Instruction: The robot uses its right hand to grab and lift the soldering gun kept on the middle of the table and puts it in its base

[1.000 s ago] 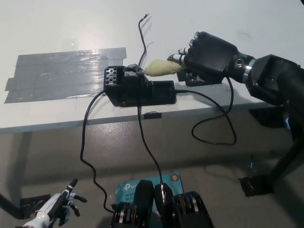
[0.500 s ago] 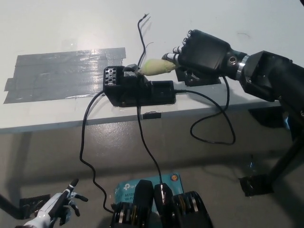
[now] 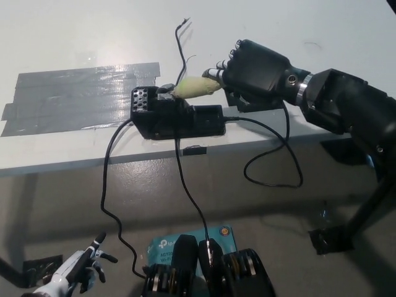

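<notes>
The soldering gun's pale yellow handle lies nearly level over the black base station near the white table's front edge. Its tip end points left into the holder on the base behind the perforated black block. My black right hand comes in from the right and is shut on the handle's right end. My white left hand hangs low at the bottom left, below the table, fingers apart and holding nothing.
A wide patch of grey tape covers the table left of the base. Black cables trail from the base over the table's front edge toward the floor; another loops at the right. A thin wire lies behind the base.
My right hand has carried the soldering gun leftward, bringing its tip end to the base's holder. The whole picture has also shifted slightly left.
</notes>
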